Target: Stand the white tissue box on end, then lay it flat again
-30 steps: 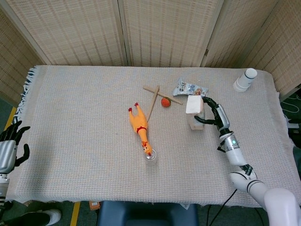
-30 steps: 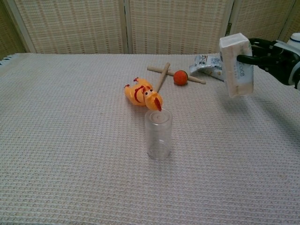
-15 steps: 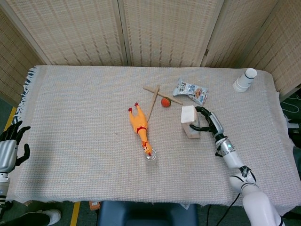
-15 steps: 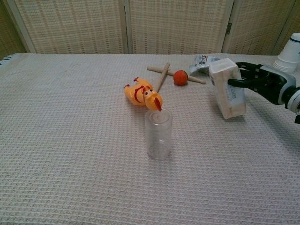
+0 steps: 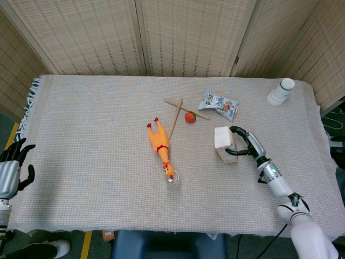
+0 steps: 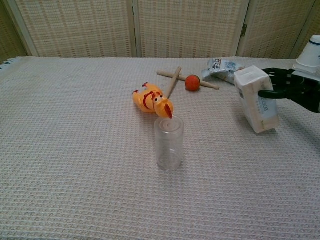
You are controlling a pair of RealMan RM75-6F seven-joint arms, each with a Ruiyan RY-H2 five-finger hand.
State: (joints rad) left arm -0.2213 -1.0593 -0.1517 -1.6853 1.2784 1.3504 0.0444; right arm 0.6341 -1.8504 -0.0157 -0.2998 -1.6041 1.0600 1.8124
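Head view: the white tissue box (image 5: pixel 223 143) is at the right-middle of the counter (image 5: pixel 91 135), near side of the snack packet (image 5: pixel 218 103), leaning, w/ the right hand (image 5: pixel 245 144) holding its right side. The left hand (image 5: pixel 11 164) hangs at the far left edge, fingers apart, holding nothing.

Chest view: the box (image 6: pixel 256 105) tilts, top to the left, bottom edge seemingly on the cloth. To do the step well, I think: keep the bottom edge as pivot, turn slowly until upright, loosen only when it is stable, away from the clear cup (image 6: pixel 168 143).
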